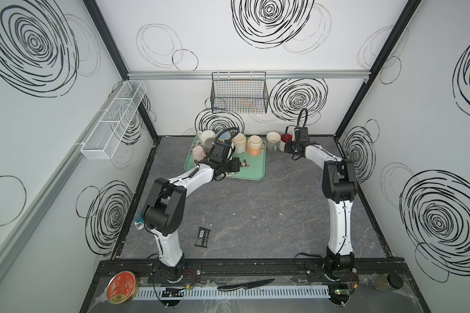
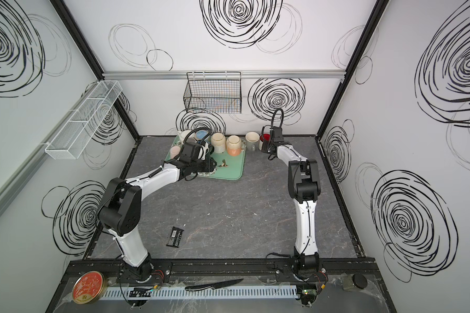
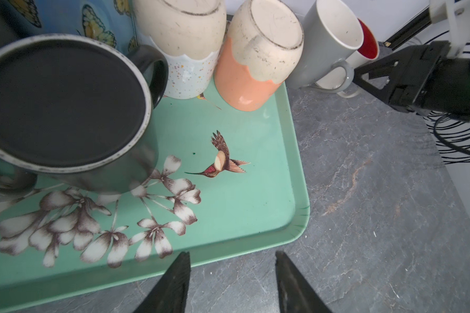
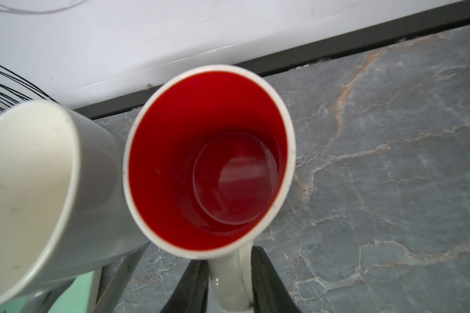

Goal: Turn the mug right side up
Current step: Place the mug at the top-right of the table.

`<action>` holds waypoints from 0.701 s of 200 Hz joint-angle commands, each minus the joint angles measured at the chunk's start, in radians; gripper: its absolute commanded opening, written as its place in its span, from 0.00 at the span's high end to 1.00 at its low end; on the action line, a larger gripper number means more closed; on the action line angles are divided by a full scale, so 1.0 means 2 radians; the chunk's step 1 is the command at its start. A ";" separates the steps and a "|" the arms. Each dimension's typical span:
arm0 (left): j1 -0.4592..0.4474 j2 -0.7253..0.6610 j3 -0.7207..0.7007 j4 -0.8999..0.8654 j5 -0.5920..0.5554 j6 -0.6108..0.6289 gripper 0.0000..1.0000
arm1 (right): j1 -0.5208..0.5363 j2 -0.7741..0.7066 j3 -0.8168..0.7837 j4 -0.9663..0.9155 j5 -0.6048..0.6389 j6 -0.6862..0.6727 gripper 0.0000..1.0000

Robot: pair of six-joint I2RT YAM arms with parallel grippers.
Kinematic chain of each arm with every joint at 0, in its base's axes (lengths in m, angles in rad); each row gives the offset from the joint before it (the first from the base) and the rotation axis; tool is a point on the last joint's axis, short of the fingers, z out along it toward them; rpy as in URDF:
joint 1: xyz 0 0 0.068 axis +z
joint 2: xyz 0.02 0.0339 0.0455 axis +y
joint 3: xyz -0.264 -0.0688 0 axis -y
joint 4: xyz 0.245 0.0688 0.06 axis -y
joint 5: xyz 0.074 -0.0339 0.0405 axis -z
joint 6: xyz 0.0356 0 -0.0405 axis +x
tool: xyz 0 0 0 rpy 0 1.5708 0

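Your right gripper (image 4: 228,260): fingers hug the upright red-lined mug (image 4: 209,162) by its handle (image 4: 229,284), grip unclear | your left gripper (image 3: 232,271): fingers apart, empty, at tray (image 3: 255,216) edge

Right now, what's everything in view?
Tray: one, green, table's back.
Speckled mug: one, cream, upside down on tray.
Orange mug: one, upside down on tray.
Dark mug: one, upside down on tray.
Other mugs: several, pale, partly hidden, tray's back.
Grey mug: one, upright beside tray.
Red mug: one, white outside, upright beside grey mug.
Packet: one, black, table's front.
Knife: one, black, front ledge.
Tin: one, red, front ledge.
Black basket: one, back wall.
White basket: one, left wall.
Left tool: open, empty, above tray's edge.
Right tool: around red mug's handle.
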 commanded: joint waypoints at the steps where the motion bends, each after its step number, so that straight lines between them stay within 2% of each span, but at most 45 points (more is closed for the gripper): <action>1: 0.006 -0.021 0.002 -0.003 -0.001 0.014 0.45 | -0.003 -0.010 0.015 0.013 -0.006 0.006 0.66; 73: 0.017 -0.046 0.008 -0.029 -0.019 0.026 0.45 | -0.003 -0.058 0.001 0.006 -0.004 0.010 0.59; 140: 0.068 -0.082 0.017 -0.078 -0.072 0.038 0.42 | -0.003 -0.152 -0.099 0.040 -0.021 0.023 0.57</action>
